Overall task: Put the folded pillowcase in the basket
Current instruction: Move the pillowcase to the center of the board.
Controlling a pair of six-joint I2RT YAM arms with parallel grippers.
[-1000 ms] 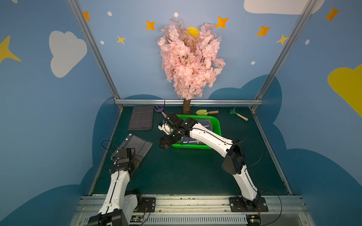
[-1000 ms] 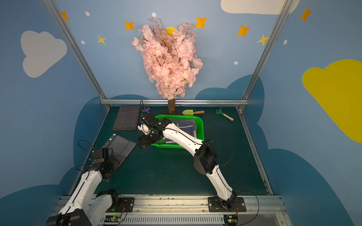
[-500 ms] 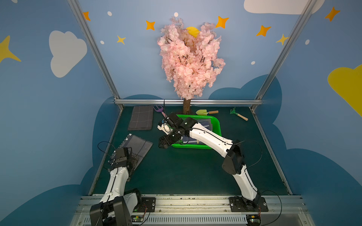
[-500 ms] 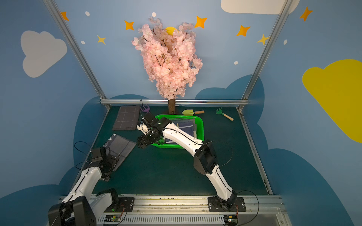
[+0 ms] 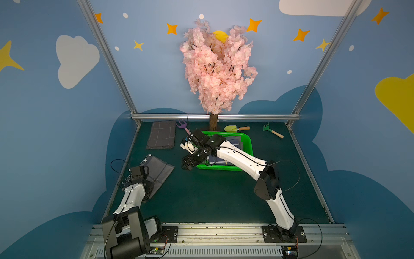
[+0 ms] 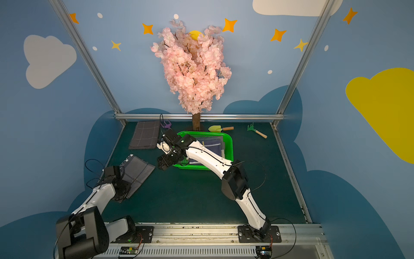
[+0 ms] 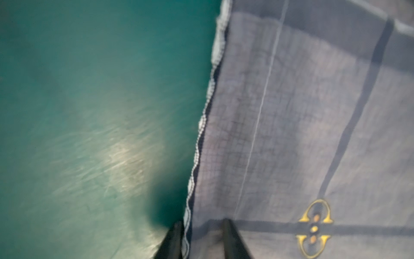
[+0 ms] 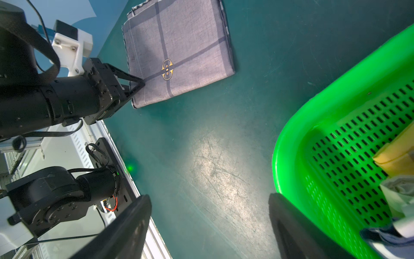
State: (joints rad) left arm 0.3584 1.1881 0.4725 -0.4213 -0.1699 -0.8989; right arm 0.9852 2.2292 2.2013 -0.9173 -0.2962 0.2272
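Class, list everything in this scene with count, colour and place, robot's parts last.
Folded pillowcases: two, grey checked; far pillowcase back left, near pillowcase front left.
Basket: one, bright green, back centre, dark-blue cloth inside.
Blossom tree: one, pink, behind the basket.
Toy tools: three; purple fork, yellow trowel, green rake, along the back edge.
Table: one, dark green.
Left gripper: black, closing on near pillowcase's edge.
Right gripper: black, open, beside the basket.
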